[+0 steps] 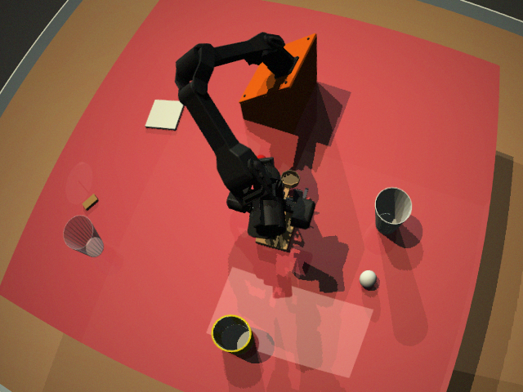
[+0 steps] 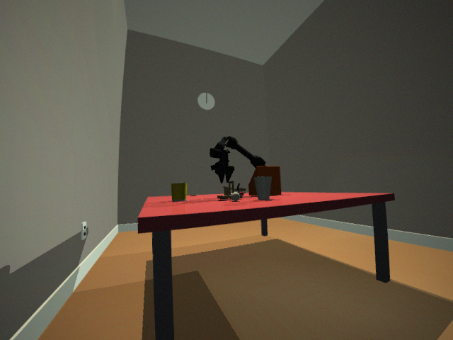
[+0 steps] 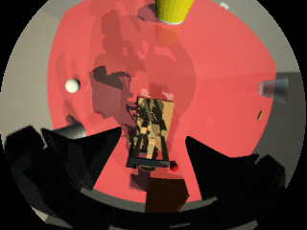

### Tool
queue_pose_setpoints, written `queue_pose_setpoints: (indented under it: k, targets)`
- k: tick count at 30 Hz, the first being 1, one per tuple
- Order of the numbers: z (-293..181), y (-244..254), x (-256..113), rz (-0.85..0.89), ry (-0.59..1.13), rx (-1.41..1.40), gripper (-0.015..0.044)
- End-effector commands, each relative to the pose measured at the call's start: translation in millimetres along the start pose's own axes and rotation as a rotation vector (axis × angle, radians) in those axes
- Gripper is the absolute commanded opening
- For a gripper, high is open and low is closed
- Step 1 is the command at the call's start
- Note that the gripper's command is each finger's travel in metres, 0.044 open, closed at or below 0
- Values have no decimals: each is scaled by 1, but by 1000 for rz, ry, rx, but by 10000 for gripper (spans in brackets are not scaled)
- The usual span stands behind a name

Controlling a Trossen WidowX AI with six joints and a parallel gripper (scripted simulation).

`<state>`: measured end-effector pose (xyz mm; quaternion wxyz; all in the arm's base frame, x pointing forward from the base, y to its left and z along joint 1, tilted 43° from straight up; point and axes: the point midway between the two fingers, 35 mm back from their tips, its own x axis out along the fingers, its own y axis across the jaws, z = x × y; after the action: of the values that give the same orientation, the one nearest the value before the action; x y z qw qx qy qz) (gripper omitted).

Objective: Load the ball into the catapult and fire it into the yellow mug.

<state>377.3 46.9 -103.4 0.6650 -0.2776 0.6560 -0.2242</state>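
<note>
The wooden catapult (image 1: 273, 243) (image 2: 230, 192) (image 3: 166, 111) stands mid-table, partly hidden by the arm in the overhead view. Its round cup (image 1: 290, 178) (image 3: 147, 168) looks empty and lies toward the orange block. My gripper (image 2: 224, 181) (image 3: 154, 135) is open and empty, fingers pointing down above the catapult. The red ball (image 1: 261, 157) (image 3: 174, 168) lies on the table beside the cup end, mostly hidden overhead. A white ball (image 1: 368, 278) (image 2: 235, 196) (image 3: 73, 85) lies apart from the catapult. The yellow mug (image 1: 223, 337) (image 2: 178, 191) (image 3: 174, 10) stands upright beyond the catapult's base end.
A grey cup (image 1: 384, 225) (image 2: 263, 188) stands beyond the white ball. The orange block (image 1: 279, 109) (image 2: 270, 179) (image 3: 165, 194) carries the arm's base. A clear ribbed cup (image 1: 78, 232), a small wooden block (image 1: 90, 202) and a pale square tile (image 1: 164, 114) are at the left.
</note>
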Motion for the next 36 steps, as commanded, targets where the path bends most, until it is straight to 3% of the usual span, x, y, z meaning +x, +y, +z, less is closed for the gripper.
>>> queue_pose_setpoints:
  k: [1, 36]
  targets:
    - [-4, 0, 15, -8, 8, -11, 440]
    - [-5, -1, 67, -11, 8, -11, 440]
